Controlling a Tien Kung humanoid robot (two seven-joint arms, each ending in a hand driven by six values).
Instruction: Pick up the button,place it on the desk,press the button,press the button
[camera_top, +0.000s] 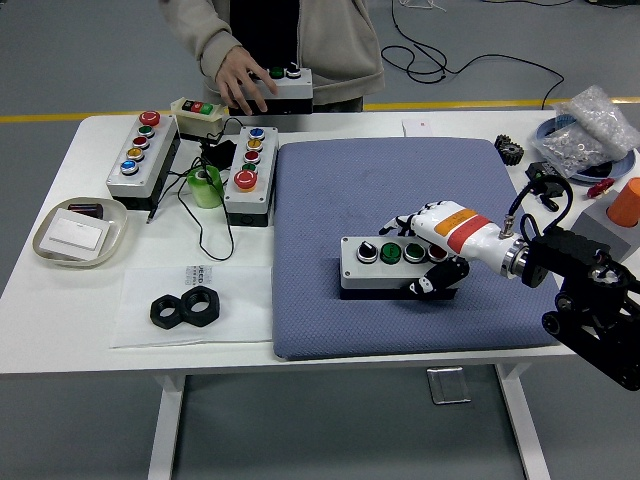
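Note:
A grey button box (378, 265) with a black knob, two green buttons and a red one lies on the blue mat (400, 170). My right hand (418, 254) is opening around the box's right end. Its white fingers (412, 221) lie over the top by the red button, and the black thumb is at the front face. The person at the far side holds a second small button box (288, 85) over the table's far edge, one hand (240, 85) on it.
On the left stand a five-button box (143, 153), a yellowish three-button box (197, 113) and another grey box (249, 172), with a green tape roll (205, 186). A tray (78, 232) and two black nuts (185, 308) lie nearer. Bags (590, 125) and an orange object (628, 200) sit at the right.

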